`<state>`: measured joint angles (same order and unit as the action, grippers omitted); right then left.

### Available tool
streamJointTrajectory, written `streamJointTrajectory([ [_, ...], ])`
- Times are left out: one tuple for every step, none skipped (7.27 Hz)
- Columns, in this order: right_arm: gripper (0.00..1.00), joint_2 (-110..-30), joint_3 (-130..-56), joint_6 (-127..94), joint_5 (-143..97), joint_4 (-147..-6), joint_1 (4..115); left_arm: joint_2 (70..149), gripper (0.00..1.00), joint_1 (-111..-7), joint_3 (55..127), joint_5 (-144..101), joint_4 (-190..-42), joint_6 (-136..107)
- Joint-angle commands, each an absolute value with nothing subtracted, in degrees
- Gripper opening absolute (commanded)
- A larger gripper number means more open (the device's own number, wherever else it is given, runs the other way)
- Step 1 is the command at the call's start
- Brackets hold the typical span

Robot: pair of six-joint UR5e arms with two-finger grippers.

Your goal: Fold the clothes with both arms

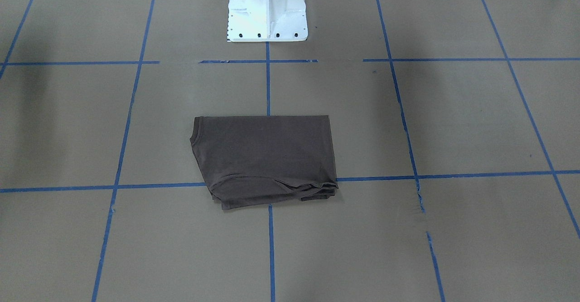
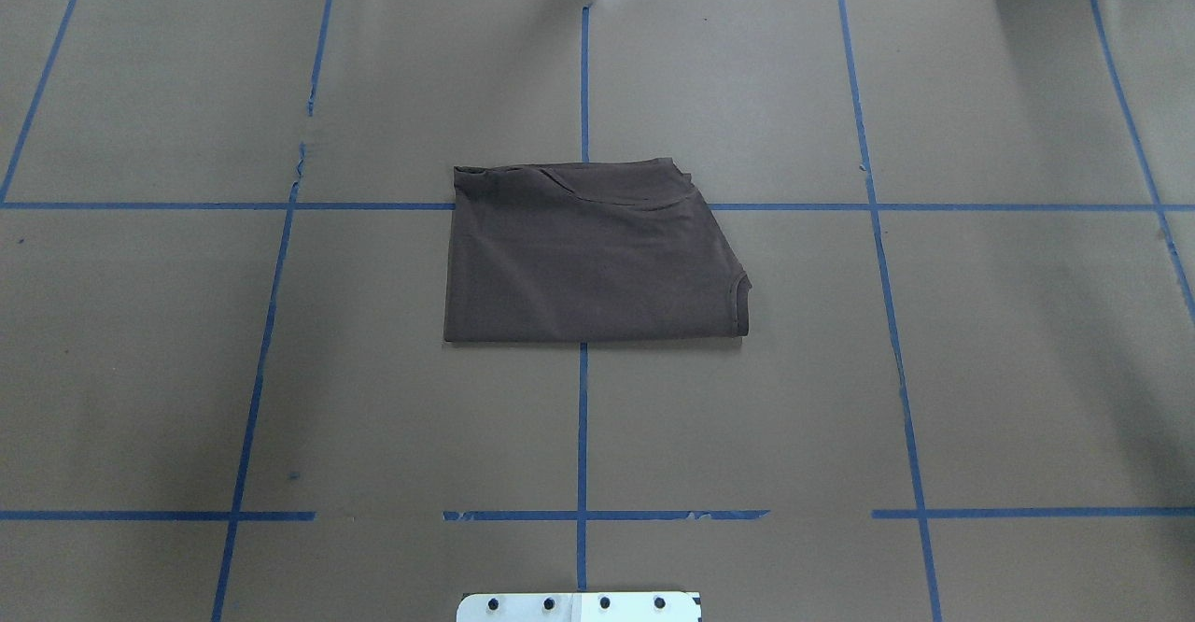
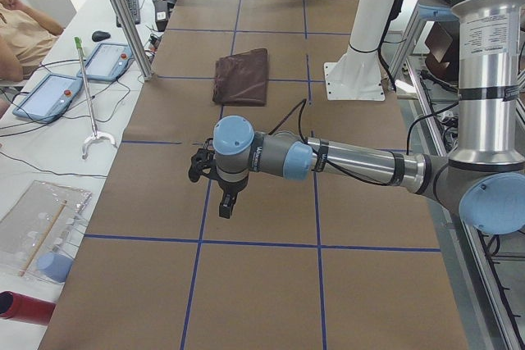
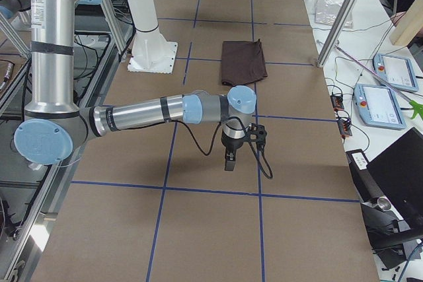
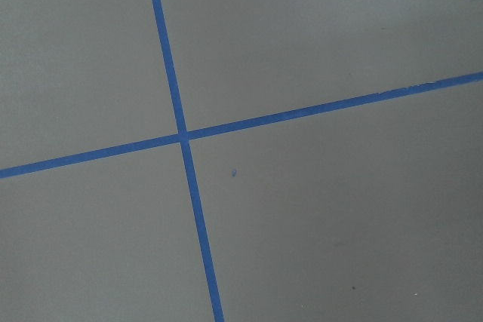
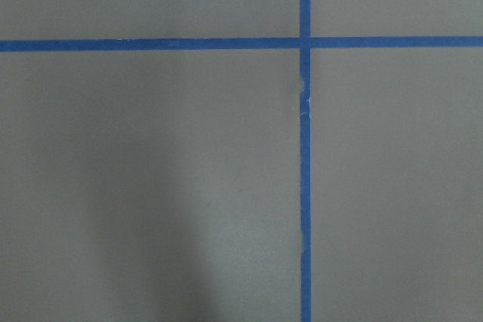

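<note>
The left arm [image 3: 361,161] stands upright at the right edge of the left side view, bends at a blue-capped elbow in the lower right, and sends its forearm level toward centre-left. The left gripper [image 3: 226,202] hangs straight down from the wrist. In the right side view the right arm [image 4: 139,113] mirrors this: upright at the left edge, forearm level toward the centre, right gripper [image 4: 229,158] pointing down. Whether either pair of jaws is parted cannot be told.
</note>
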<state>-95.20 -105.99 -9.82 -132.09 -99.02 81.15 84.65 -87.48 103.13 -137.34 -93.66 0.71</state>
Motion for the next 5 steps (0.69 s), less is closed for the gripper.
streamJointTrajectory([
  [1.00, -96.1, -106.4, -9.8, -134.1, -98.8, 81.2, 85.3, 1.00, -87.8, 100.5, -137.3, -95.0, 1.1],
  [1.00, -96.1, -106.4, -9.8, -134.1, -98.9, 82.5, 85.5, 1.00, -89.1, 100.7, -137.2, -95.4, 1.0],
  [1.00, -96.3, -106.0, -9.8, -133.9, -98.8, 82.6, 85.8, 1.00, -93.2, 100.9, -137.0, -95.4, 0.8],
  [1.00, -98.7, -105.9, -9.6, -133.8, -98.4, 83.1, 85.6, 1.00, -94.1, 99.9, -137.1, -95.1, 0.7],
  [1.00, -99.3, -105.8, -9.1, -133.8, -98.4, 85.1, 85.7, 1.00, -96.0, 99.8, -137.5, -95.0, 0.7],
])
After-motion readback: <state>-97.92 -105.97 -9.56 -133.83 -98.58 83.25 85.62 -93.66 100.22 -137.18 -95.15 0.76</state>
